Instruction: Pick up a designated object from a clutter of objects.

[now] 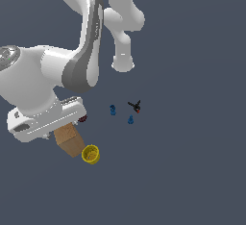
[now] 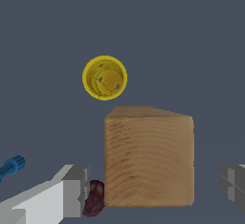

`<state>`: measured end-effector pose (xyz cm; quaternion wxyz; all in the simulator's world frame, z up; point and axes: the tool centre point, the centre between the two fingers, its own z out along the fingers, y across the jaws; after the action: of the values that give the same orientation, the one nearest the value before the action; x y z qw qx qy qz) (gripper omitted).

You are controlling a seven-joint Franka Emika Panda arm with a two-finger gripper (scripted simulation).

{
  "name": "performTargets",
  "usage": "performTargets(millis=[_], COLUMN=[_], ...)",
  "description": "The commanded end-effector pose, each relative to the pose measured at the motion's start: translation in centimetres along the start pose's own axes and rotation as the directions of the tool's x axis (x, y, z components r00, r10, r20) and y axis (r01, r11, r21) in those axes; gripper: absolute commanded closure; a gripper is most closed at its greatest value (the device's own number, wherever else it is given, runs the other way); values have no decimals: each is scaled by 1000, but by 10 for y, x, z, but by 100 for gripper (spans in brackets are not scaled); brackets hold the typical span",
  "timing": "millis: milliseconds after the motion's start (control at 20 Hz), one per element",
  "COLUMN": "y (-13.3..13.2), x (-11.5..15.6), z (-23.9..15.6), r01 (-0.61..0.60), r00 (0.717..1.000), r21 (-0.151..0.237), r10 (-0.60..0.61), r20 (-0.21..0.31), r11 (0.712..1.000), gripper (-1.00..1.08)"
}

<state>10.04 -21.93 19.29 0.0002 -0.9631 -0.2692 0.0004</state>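
Tool [image 2: 150, 189] fingers sit nearest the wrist camera, spread wide on either side of the wooden block [image 2: 149, 158] without touching it, the maroon ball [image 2: 94, 198] on the worktop below, only seen beside one finger. On the worktop [image 1: 192, 171] the block [image 1: 69, 140] stands under the hand at about 8 o'clock in the exterior view, the yellow cup [image 1: 90, 154] just beside it. I count one block, one cup, one ball, two blue pieces [image 1: 113, 109] [image 1: 130, 119] and one black-and-red piece [image 1: 135, 106].

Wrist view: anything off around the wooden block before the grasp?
No: the dark maroon ball only shows between one finger and the wooden block; it lies on the worktop, below the open gripper, not wedged in it.
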Motion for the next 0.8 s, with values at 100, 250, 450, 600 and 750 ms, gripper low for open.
performTargets(millis=[100,250,450,600,750], y=[0,0,0,0,0], x=[0,0,-1,-1,0], z=[6,18,39,48,51], r01=[1,1,3,3,3], r00=[1000,1000,1000,1000,1000], r21=[0,0,-1,-1,-1], r10=[-1,-1,-3,-3,-3], r20=[0,0,0,-1,-1], r11=[1000,1000,1000,1000,1000], gripper=[-92,-92,-92,-92,-92])
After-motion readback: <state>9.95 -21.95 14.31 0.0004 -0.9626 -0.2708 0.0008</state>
